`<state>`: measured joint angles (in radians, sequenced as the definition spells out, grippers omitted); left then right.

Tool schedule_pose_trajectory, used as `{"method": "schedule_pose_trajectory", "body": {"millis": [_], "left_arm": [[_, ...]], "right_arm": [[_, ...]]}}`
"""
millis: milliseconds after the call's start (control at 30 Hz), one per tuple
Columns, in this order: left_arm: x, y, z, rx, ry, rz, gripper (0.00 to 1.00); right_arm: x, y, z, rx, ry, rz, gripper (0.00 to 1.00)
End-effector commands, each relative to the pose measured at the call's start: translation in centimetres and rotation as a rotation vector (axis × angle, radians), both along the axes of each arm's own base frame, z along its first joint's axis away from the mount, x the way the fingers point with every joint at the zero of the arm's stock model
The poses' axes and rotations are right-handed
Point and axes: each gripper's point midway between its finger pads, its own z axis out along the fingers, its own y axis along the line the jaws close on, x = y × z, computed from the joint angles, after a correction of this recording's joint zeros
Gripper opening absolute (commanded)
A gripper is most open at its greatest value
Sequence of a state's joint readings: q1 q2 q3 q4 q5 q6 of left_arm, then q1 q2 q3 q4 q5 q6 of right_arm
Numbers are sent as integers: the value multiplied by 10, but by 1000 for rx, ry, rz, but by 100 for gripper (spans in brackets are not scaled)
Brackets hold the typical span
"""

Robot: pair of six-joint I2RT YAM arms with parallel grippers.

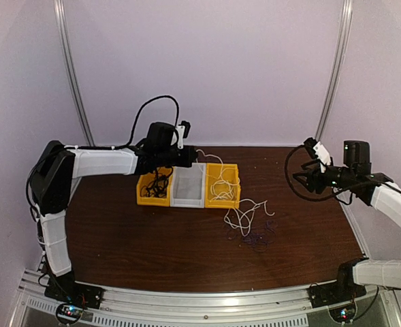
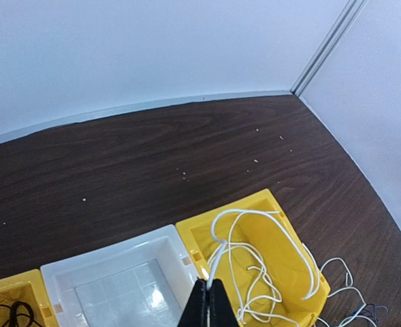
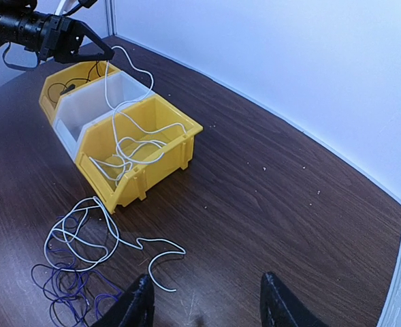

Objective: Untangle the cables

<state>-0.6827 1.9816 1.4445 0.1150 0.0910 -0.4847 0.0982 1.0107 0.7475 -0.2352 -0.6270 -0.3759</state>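
A white cable (image 1: 244, 214) rises from the right yellow bin (image 1: 222, 203) and another lies in front of it on the table. My left gripper (image 2: 210, 287) hangs above the bins, shut on the upper end of the white cable (image 2: 254, 259) from the bin. A dark purplish cable (image 1: 256, 238) lies in loose loops on the table, overlapping the white one (image 3: 84, 225) there. A black cable (image 1: 158, 184) sits in the left yellow bin (image 1: 146, 199). My right gripper (image 3: 207, 279) is open and holds nothing, hovering above bare table to the right of the purplish cable (image 3: 64, 286).
Three bins stand in a row at the table's back middle, with a white bin (image 1: 186, 200) between the two yellow ones. The booth's back wall rises close behind them. The right side wall (image 2: 377, 102) borders the table.
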Motion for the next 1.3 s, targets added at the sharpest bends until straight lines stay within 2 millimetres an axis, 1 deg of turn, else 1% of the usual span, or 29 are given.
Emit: {"method": "schedule_pose_trajectory", "body": {"millis": [0,133,300,400,600,800,900,1000,1167,1267], "left_arm": [[21,14,19,-32,-17,45,0],[24,24,19,-37,-15,57,0],[19,17,9,-60,30,23,0],[13,5,6,-91,53,-23,0],[3,-25,-3,-82,54,-92,0],[-1,-50,-22,-78,81,-127,0],[-11,-69,-30,-60,81,-153,0],[-17,-85,-36,-49,83,-170,0],[-24,-101,-51,-24,88,-171,0],[-27,-106,-62,0,100,-163,0]], "right_arm": [[0,-6,3,-15,-31,-18,53],[0,-5,2,-16,-27,-10,53],[1,-4,-1,-18,-18,-1,53],[1,-4,-1,-24,-20,0,53],[0,-4,-3,-25,-15,2,53],[1,-5,-3,-27,-18,-6,53],[2,-7,-2,-34,-23,-17,54],[1,-8,-2,-33,-23,-19,53],[3,-8,-4,-36,-19,-22,53],[3,-9,-5,-38,-16,-24,53]]}}
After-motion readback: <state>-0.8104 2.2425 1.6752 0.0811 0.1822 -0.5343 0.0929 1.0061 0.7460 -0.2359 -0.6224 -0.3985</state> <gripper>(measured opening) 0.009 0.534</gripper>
